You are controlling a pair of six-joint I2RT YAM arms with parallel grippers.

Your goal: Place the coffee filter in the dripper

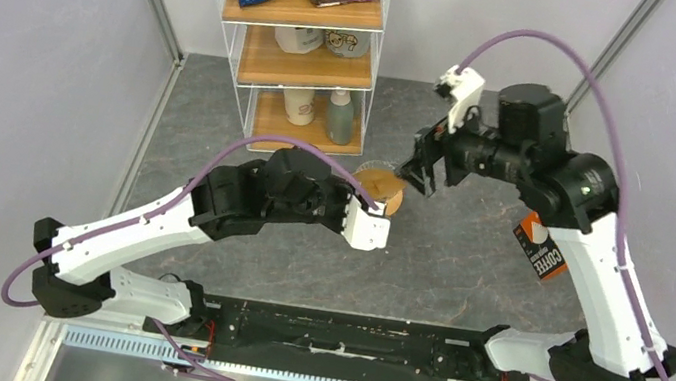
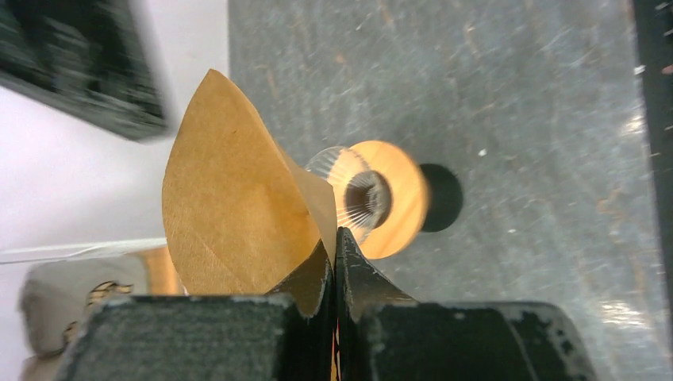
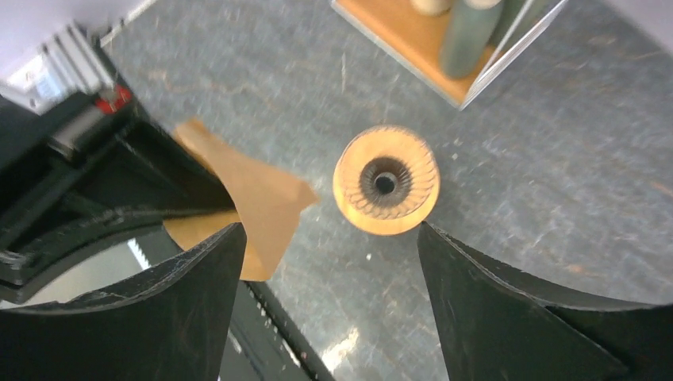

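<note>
The tan paper coffee filter (image 2: 238, 210) is pinched by one edge between my left gripper's (image 2: 335, 242) shut jaws and opens out to the left. It hangs just above and beside the dripper (image 2: 385, 198), a clear ribbed glass cone with a light-wood ring and black base, standing on the grey table. In the top view the filter (image 1: 374, 178) overlaps the dripper (image 1: 391, 200), with the left gripper (image 1: 374, 208) on its near side. My right gripper (image 3: 329, 230) is open and empty, high above the dripper (image 3: 386, 181), with the filter (image 3: 258, 202) to its left.
A white wire rack (image 1: 297, 63) with wooden shelves stands behind the dripper, holding snack bags, cups and a bottle. A black-and-orange COFFEE packet (image 1: 544, 248) lies under the right arm. A black rail (image 1: 342, 338) runs along the near edge.
</note>
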